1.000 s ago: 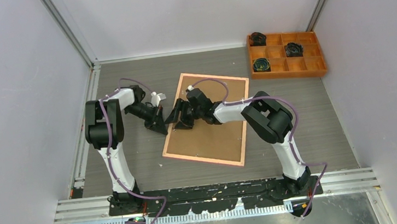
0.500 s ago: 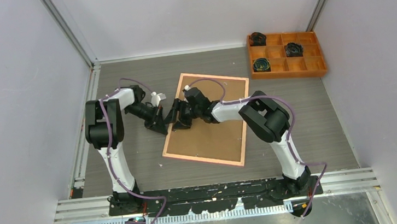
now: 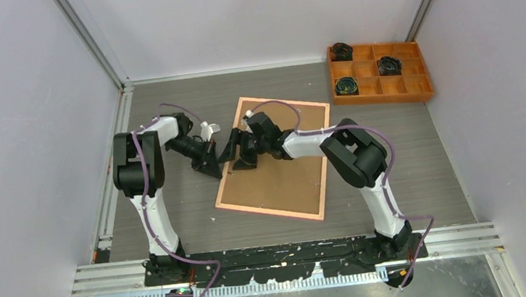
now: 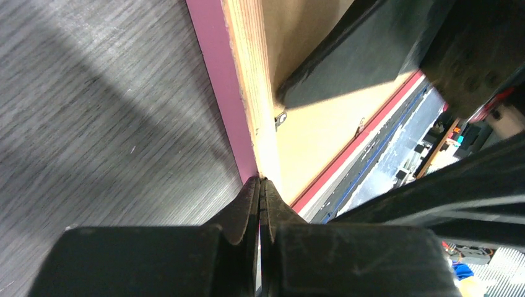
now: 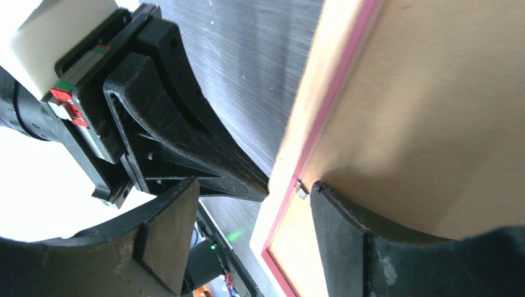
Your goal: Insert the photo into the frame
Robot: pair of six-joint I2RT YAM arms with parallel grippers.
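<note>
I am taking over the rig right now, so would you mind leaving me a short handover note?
Left tool: shut, empty, tips touching the frame's left edge.
Right tool: open, straddling that same edge, one finger over the backing board by a small metal tab, the other outside the frame.
Frame: flat on the table, back up, brown backing board in it.
Photo: not visible; cannot tell whether it lies under the board.
Done: nothing confirmed.
Left: check for the photo, then secure the backing.
</note>
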